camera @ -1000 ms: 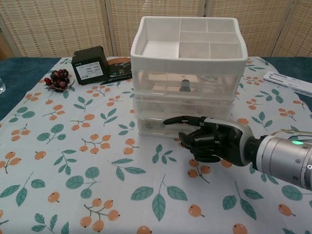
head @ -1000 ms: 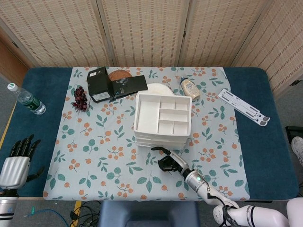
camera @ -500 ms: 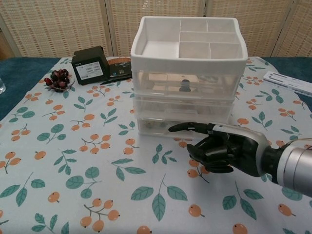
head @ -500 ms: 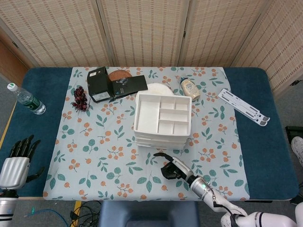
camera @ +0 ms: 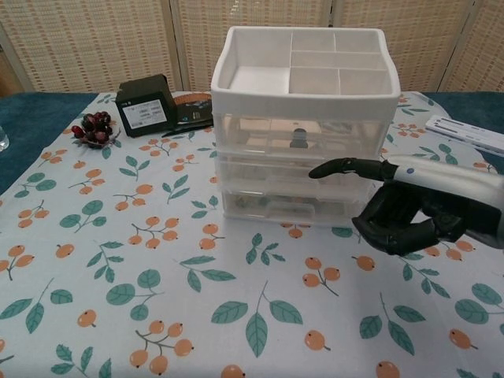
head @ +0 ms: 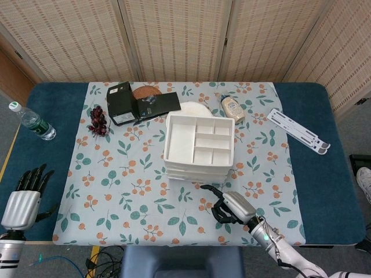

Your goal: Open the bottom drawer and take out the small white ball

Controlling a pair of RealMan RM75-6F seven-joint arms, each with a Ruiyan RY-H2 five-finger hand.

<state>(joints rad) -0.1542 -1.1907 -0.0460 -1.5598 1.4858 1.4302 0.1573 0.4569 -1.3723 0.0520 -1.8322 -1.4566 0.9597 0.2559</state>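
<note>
- The left hand (head: 21, 202) is seen at the near left edge of the table (head: 23, 150) in the head view, fingers straight, slightly apart and holding nothing; it lies well away from the work.
- A water bottle (head: 32, 121) lies on the blue cloth at the far left.
- A bunch of dark grapes (camera: 94, 127) and a black box (camera: 146, 104) are set at the back left of the floral cloth; none of these belong to the task.
- The drawer unit (camera: 303, 118) stands at mid-table: a white divided tray on top and 3 clear drawers beneath.
- The bottom drawer (camera: 295, 202) is judged to be closed, its front flush with the drawers above.
- The small white ball cannot be made out in either view; it is presumed to be inside the bottom drawer, though the cloudy front hides it.
- A small bottle (head: 232, 108) and a white folding stand (head: 298, 131) lie behind and to the right of the unit.
- The right hand (camera: 409, 209) is held just in front of the unit's right side, most fingers curled into the palm with nothing in them and 1 finger stretched out toward the drawer fronts; no contact with a drawer is shown.
- Progress is judged to be at the very start: the drawer is yet to be pulled open, and the ball is yet to be found, grasped and lifted out.
</note>
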